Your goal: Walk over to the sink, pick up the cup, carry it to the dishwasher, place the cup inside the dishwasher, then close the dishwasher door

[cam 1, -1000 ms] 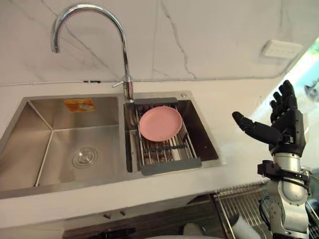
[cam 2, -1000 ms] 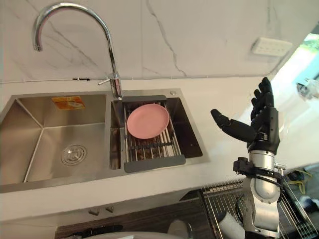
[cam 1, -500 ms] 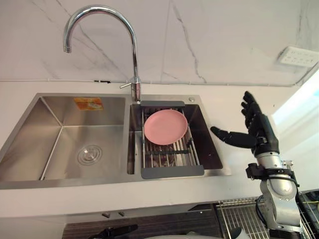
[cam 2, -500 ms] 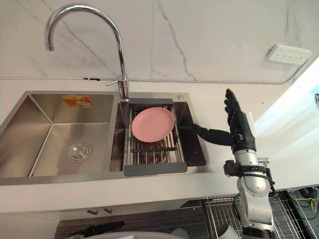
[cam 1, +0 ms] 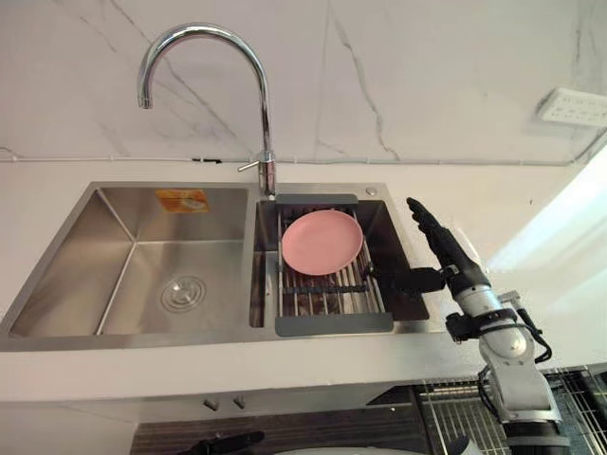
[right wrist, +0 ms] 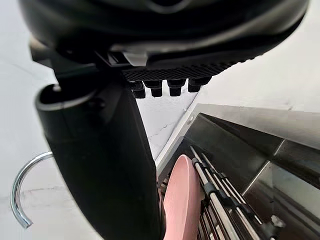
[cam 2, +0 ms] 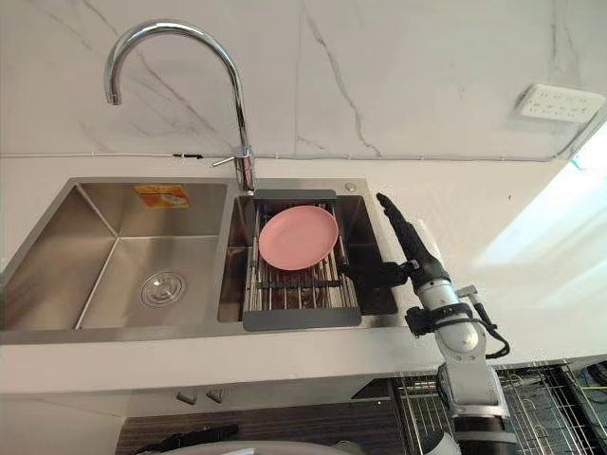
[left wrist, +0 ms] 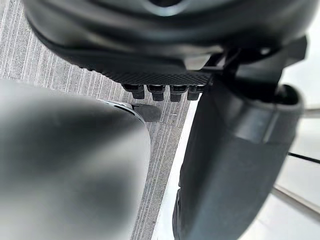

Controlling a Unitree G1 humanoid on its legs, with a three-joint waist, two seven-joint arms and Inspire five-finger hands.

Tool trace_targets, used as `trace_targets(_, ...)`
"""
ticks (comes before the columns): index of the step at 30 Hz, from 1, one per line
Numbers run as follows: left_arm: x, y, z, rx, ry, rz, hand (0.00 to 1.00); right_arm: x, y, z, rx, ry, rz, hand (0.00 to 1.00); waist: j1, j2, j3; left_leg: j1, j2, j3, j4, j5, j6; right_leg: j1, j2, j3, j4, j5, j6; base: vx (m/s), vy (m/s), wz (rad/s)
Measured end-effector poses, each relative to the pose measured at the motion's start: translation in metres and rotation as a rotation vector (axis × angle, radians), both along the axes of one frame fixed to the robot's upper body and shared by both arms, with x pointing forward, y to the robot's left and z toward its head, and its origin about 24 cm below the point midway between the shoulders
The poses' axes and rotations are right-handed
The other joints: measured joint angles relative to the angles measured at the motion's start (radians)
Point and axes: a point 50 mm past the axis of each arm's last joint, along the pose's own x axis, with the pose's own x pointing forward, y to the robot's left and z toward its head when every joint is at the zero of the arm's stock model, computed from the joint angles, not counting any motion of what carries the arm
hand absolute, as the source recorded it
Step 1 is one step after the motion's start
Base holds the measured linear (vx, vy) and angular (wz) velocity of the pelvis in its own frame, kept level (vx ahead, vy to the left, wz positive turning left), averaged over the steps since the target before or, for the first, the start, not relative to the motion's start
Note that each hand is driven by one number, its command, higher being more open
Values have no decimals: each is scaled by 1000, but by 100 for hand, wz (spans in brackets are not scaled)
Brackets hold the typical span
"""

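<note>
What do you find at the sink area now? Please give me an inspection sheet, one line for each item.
Surface: white counter holding a steel double sink.
Job's things: sink, left basin bare apart from its drain and an orange sticker on the back wall.
Clutter: pink plate lying on a drain rack set across the right basin; wire rack below the counter's front edge.
Hands: right hand open, above the right basin's right rim, thumb pointing towards the drain rack; left hand open, above grey floor.
Cables: thin white cable along the wall above the counter; black cables on the right arm near the wrist.
Surroundings: curved tap, marble wall, white socket.
</note>
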Motion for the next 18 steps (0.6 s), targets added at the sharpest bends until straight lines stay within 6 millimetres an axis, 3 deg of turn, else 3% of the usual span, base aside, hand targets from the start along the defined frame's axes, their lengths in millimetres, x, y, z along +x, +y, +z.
trace_targets(10, -12, 5, 0, 14, 43, -24, 100, 28, 17, 0, -190, 35, 78, 100, 4, 2, 1, -16, -5, -33, -15, 24, -7, 9, -3, -44, -14, 9, 1, -27, -4, 12)
trace_targets(18, -10, 3, 1, -3, 20, -32, 100, 39, 13, -7, -278, 114, 100, 100, 27, 12, 8, -28, -10, -56, -15, 34, -7, 17, -4, -69, -26, 16, 2, -17, -4, 9)
